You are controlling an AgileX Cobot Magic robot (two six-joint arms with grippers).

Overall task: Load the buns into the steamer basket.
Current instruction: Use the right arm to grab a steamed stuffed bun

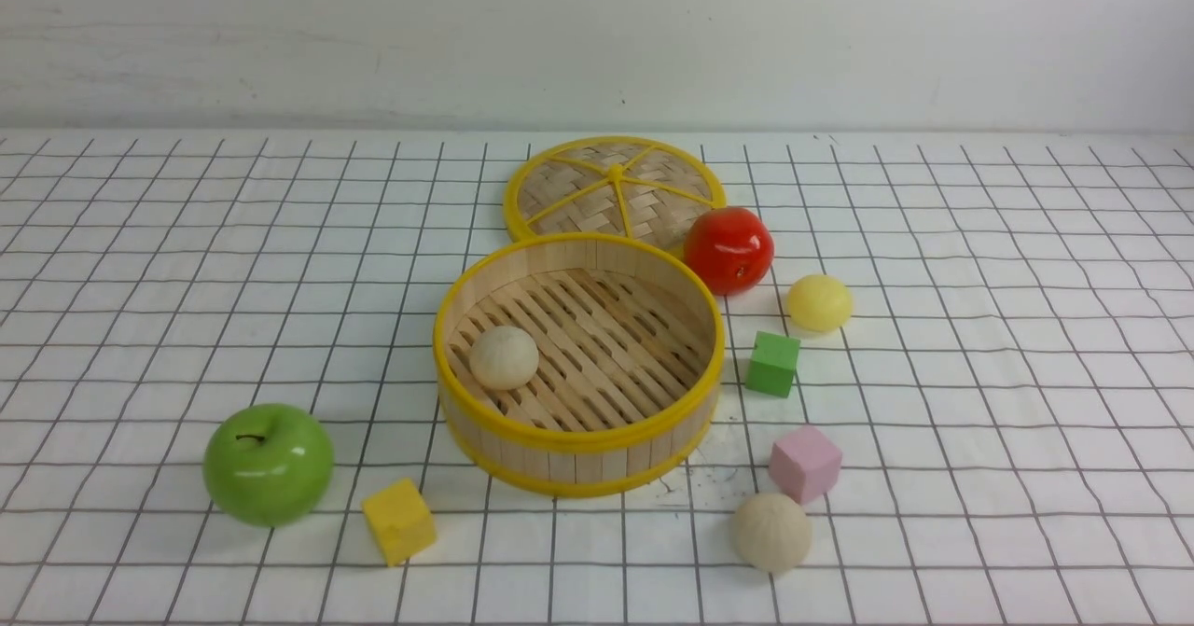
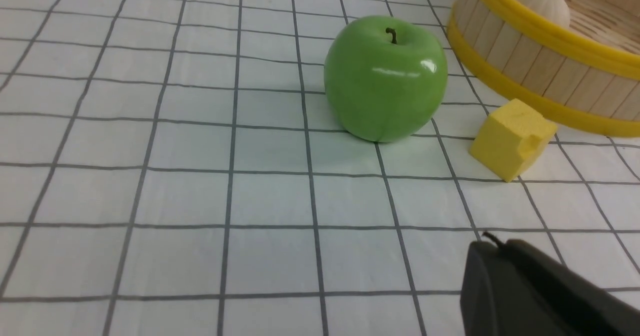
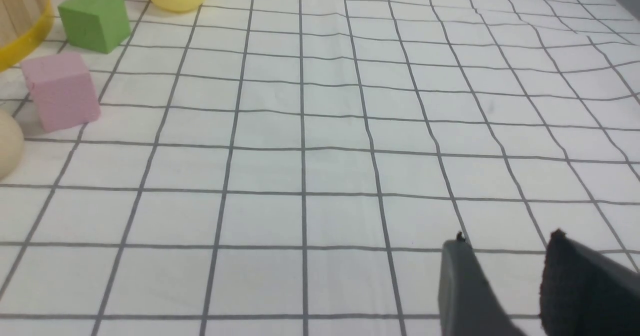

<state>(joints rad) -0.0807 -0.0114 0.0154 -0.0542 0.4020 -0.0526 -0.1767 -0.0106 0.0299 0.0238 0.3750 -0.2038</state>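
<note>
- One of the three is done: a smooth beige-cream ball-shaped bun [image 1: 504, 357] lies on the slatted floor of the round pale-wood steamer basket with yellow rims [image 1: 578, 466], near its left wall.
- Two are left outside on the white gridded tablecloth [image 1: 979, 374]. A second beige-cream bun [image 1: 770, 533] lies in front of the basket to the right, and a pale yellow bun [image 1: 819, 302] lies to its right, further back.
- The left gripper [image 2: 492, 248] has its jaws pressed together on nothing, near a glossy green apple [image 1: 269, 464] and a yellow cube [image 1: 398, 520].
- The right gripper [image 3: 507, 241] stands spread and empty, well apart from both loose buns.
- A pink cube [image 1: 805, 463] sits just beside the nearer bun. A green cube [image 1: 772, 363] and a glossy red apple [image 1: 728, 249] stand near the yellow one and will likely crowd a grasp.
- The flat woven lid with yellow spokes [image 1: 613, 187] lies behind the basket, so the basket is uncovered.
</note>
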